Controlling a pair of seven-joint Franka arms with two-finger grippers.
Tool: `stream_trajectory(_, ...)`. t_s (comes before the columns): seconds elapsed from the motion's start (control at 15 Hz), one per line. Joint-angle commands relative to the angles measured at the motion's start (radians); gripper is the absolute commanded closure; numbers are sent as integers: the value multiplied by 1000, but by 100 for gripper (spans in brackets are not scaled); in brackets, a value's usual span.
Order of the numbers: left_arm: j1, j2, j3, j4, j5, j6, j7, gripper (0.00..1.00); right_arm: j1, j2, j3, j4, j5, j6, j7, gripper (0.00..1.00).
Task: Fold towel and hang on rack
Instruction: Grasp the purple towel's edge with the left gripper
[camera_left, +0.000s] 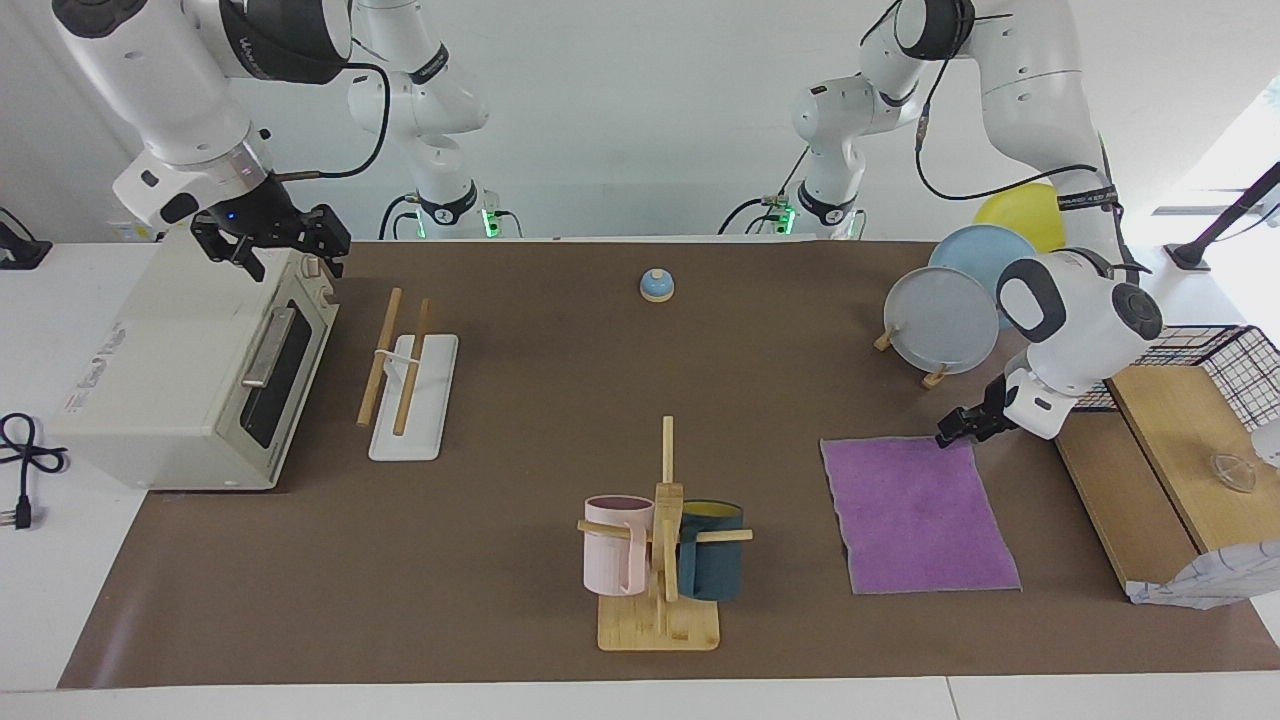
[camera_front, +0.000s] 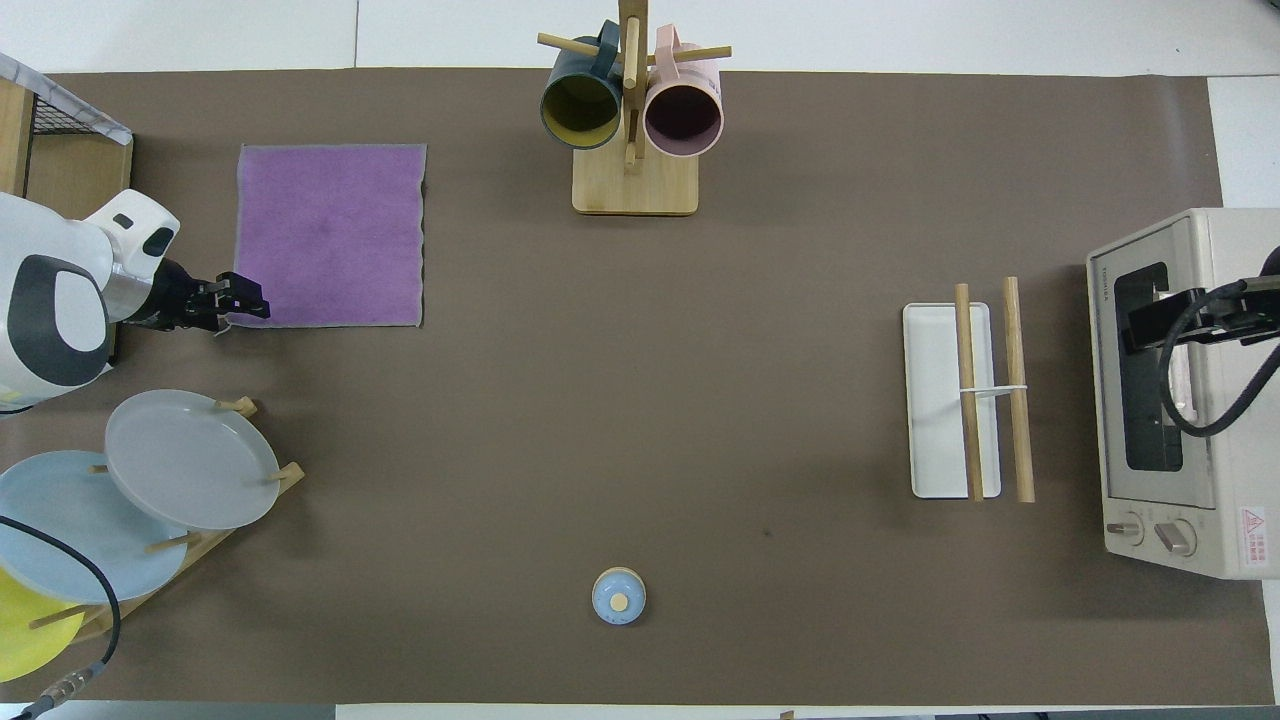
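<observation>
I see the towel (camera_left: 918, 515) flat at lower right of the facing view, rack (camera_left: 405, 372) at centre left. My left claw (camera_left: 953, 429) sits at its corner, grip unreadable; I'd pinch only the edge, then fold. My right claw (camera_left: 268, 246) waits open over the oven (camera_left: 160, 380).

Looks like a robot laboratory: two white arms mounted at a table (camera_left: 500, 620) with a brown mat, plain white wall, loose cables, and kitchen props such as a toaster oven (camera_left: 190, 375) and a mug tree (camera_left: 662, 560).
</observation>
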Motion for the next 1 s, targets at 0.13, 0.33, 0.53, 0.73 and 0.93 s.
stream_trajectory(0.13,8,-5,0,-22,-22,-1,25,70,-1,-15,20,-17,10,20,-26,0)
stream_trajectory(0.33,8,-5,0,-21,-22,-4,25,100,19,-25,27,-42,10,62,-24,0)
stream_trajectory(0.53,7,-5,0,-15,-21,-5,32,100,12,-29,27,-56,10,79,-27,0)
stream_trajectory(0.73,-1,-7,0,5,-7,-5,85,100,13,-32,27,-62,12,77,-24,0)
stream_trajectory(0.93,-24,-30,0,27,97,-20,153,100,13,-37,27,-73,12,76,-24,0)
